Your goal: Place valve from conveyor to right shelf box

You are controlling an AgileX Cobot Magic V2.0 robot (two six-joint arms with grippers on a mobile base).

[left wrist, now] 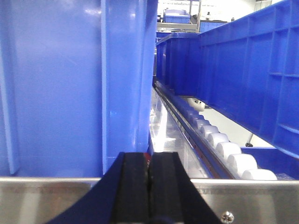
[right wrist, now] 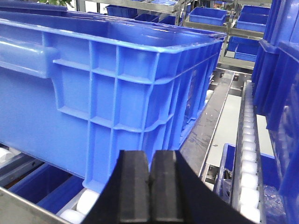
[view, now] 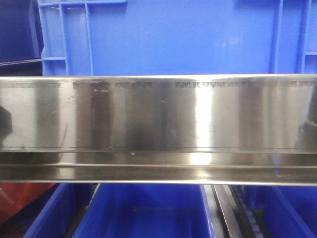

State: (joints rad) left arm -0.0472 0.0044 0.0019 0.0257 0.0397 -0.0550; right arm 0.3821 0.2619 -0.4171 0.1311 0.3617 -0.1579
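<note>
The valve and the conveyor are out of view. The shelf's brushed steel front rail [view: 158, 129] fills the middle of the front view, with a blue box [view: 168, 37] resting above it. My left gripper [left wrist: 149, 161] is shut with nothing between its black pads, hovering at the shelf rail [left wrist: 252, 198] beside a blue box wall [left wrist: 60, 84]. My right gripper [right wrist: 150, 161] is also shut and empty, held in front of the corner of a large ribbed blue box [right wrist: 107, 88] that sits on the shelf rollers.
More blue boxes [view: 143, 213] sit on the level below the rail. A white roller track [left wrist: 224, 149] runs between boxes in the left wrist view, and another roller track [right wrist: 247, 154] lies to the right of my right gripper. Further racks with blue boxes [right wrist: 205, 14] stand behind.
</note>
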